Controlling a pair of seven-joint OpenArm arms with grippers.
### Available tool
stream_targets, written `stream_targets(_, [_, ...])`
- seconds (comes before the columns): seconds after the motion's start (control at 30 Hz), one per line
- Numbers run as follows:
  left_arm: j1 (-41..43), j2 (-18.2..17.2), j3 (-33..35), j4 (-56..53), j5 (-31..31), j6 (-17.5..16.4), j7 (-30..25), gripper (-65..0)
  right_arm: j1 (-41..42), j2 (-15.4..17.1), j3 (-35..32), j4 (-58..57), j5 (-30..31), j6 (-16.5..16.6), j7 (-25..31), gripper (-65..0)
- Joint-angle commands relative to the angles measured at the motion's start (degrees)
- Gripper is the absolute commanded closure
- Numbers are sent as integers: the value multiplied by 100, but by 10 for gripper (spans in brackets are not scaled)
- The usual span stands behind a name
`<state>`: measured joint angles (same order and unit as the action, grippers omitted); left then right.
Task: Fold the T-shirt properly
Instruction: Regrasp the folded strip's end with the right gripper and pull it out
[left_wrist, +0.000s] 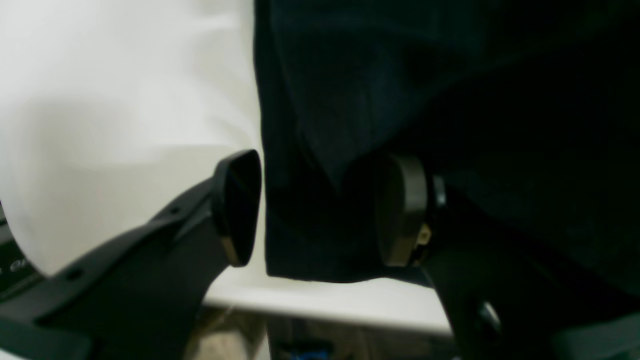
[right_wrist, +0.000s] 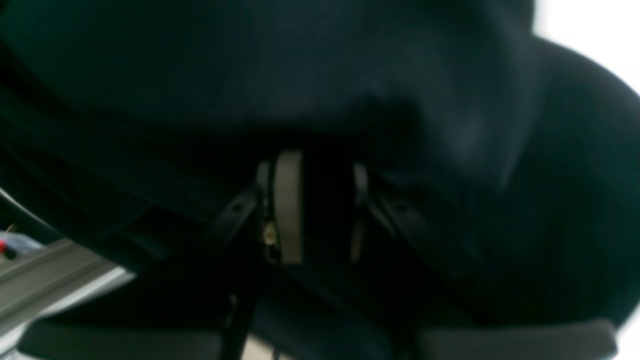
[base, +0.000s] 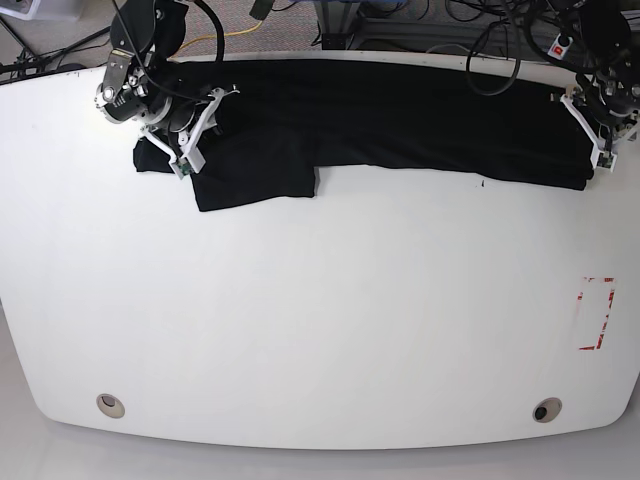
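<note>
Along far bench (base: 320, 330) edge: T-shirt (base: 400, 120) laid in long band, sleeve flap sagging near-left | left hand (left_wrist: 320, 210) wide, straddling hem corner for pinch | right hand (right_wrist: 320, 210) narrow, nipping cloth fold, likely ready to lift.

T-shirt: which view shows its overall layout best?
The base view: the whole T-shirt lies stretched along the table's far edge. The left wrist view shows only one edge; the right wrist view only blurred dark cloth.
</note>
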<state>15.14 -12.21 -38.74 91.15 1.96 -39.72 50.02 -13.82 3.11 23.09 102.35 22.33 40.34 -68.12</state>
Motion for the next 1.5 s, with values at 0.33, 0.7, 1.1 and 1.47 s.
stream_targets(0.33, [-771,73,204,-751,600,-28,189,-338,1536,976,34,-2318,-118,-34,856,-117])
stream_targets(0.7, [-797,82,160,-707,415,-28,198,-338,2486,1302,34,-2459,-74,-34,557,-222])
stream_targets(1.1, [-797,82,160,-698,160,-28,198,-338,3057,1311,-10,-2520,110,-34,460,-466])
stream_targets(1.47, [-797,82,160,-698,160,-28,198,-338,3866,1311,-265,-4287,101,-34,988,-472])
